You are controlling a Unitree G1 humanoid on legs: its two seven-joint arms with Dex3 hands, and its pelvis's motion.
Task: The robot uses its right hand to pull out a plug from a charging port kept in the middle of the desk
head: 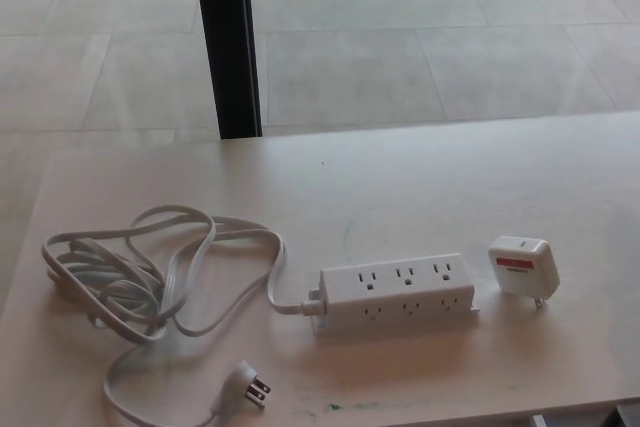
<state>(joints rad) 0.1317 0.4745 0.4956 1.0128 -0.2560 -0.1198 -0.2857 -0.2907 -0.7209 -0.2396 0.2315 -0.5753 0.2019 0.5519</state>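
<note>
Apparently done: white square plug (pixel 523 266) lies free beside white power strip (pixel 396 290) mid-bench; neither hand visible, fingers' state unknown.

Desk (pixel 420 177): power strip (pixel 397 291) near the middle front. Plug (pixel 523 266) lying just right of the strip, apart from it. Coiled cord (pixel 130 282) to the left, its pronged end (pixel 248 385) at the front edge. Post (pixel 226 42) behind the desk, on the floor (pixel 420 37).

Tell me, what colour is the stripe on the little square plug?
Red. The white plug has a red stripe across its face, seen in the head view.
</note>
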